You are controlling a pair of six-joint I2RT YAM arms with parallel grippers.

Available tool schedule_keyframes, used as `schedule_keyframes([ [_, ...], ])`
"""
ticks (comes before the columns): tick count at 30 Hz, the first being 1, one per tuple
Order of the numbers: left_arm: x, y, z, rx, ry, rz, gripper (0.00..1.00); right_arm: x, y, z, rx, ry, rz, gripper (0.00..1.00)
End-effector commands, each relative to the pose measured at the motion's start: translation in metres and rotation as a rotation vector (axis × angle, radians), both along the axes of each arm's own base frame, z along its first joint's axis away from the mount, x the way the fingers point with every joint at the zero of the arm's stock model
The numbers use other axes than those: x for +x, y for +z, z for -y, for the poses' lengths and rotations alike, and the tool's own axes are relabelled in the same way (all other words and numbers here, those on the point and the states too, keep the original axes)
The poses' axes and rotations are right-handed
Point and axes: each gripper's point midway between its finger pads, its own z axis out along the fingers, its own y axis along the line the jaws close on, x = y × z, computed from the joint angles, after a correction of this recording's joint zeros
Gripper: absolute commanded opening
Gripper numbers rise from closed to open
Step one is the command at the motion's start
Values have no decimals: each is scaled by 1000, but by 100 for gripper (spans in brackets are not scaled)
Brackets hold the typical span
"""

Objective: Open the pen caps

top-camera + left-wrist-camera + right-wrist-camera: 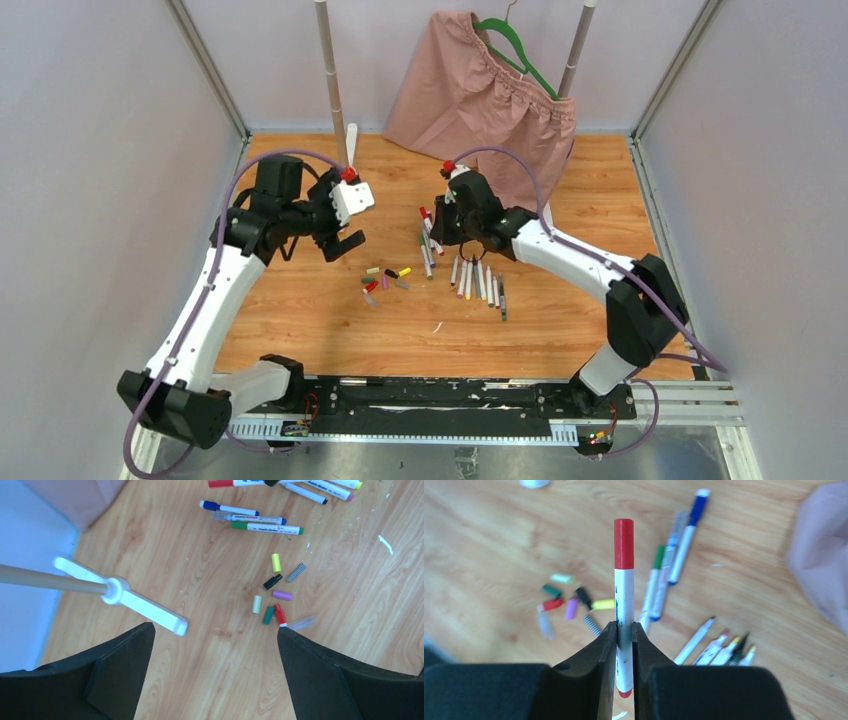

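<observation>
The right pincer is closed on the white barrel of a red-capped pen and holds it in the air above the middle of the worktop. The red cap sits on the pen's end that points away from the wrist, with free air on all sides. The left pincer is wide open, only wood is seen between its two black fingers, and it hangs to the left of the right pincer, apart from it. On the wood between the two lies a small group of loose caps: yellow, black, purple, green, red, pale, grey and a clear one, all near each other, the green and the red just beside each other. Near this group three capped pens lie side by side, and further right is a row of uncapped pens. All these things are well apart from the side walls. A broad band of bare wood shows between them and the near edge, and more at the left under the left arm. At the far edge stand a white stand foot and a pink cloth, so the room is narrower there.
</observation>
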Motion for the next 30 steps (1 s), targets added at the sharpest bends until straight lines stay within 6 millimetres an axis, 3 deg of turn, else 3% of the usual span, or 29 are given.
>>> schedule_keyframes([
  [1, -19, 8, 1, 79, -214, 186, 100, -55, 21, -23, 167, 264, -111, 0],
  [6, -50, 7, 13, 210, -516, 470, 100, -111, 54, -41, 338, 525, -229, 0],
  [9, -61, 4, 28, 282, -646, 557, 100, -130, 71, -48, 413, 633, -284, 0],
  [11, -64, 2, 37, 317, -707, 589, 100, -136, 78, -51, 445, 667, -308, 0],
  [14, -64, -3, 46, 365, -768, 610, 91, -142, 87, -56, 485, 711, -334, 0],
  [18, -57, -17, 45, 452, -805, 606, 79, -146, 93, -60, 520, 747, -362, 0],
  [26, -55, -37, 48, 529, -863, 585, 65, -147, 100, -68, 573, 780, -386, 0],
  [28, -52, -40, 48, 552, -863, 573, 57, -146, 100, -69, 578, 782, -387, 0],
  [30, -46, -39, 48, 556, -832, 545, 43, -146, 98, -70, 577, 781, -396, 0],
])
